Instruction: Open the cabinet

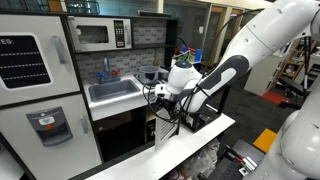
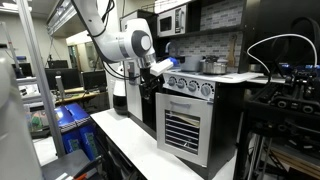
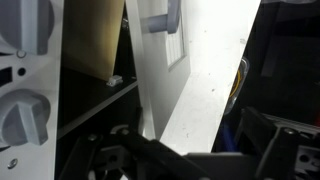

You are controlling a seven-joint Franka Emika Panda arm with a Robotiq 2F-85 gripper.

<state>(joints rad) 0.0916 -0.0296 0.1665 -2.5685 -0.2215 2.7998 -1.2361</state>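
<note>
**Door ajar, job half done.** A Franka arm (image 1: pixel 215 80) holds its end effector (image 2: pixel 162 66) at the front of a white toy kitchen (image 1: pixel 20 130). In an exterior view, the cabinet (image 2: pixel 186 128) with its grey-striped front lies below the end effector and off to one side.

From the wrist, a white door (image 3: pixel 200 90) stands ajar straight ahead of the end effector. Its handle (image 3: pixel 165 15) sits farther out and is not touching the end effector. Round knobs (image 3: pixel 22 118) lie to one side, and a dark shelf (image 3: pixel 95 105) shows through the gap between. This view shows that the door is the striped panel.

The end effector is spread. Its dark fingers stand apart at the near edge of the wrist view.

The opening looks begun but unfinished. The next move likely calls for catching the door's free edge or handle and carrying it outward along its hinge arc, clear of the knobs.
</note>
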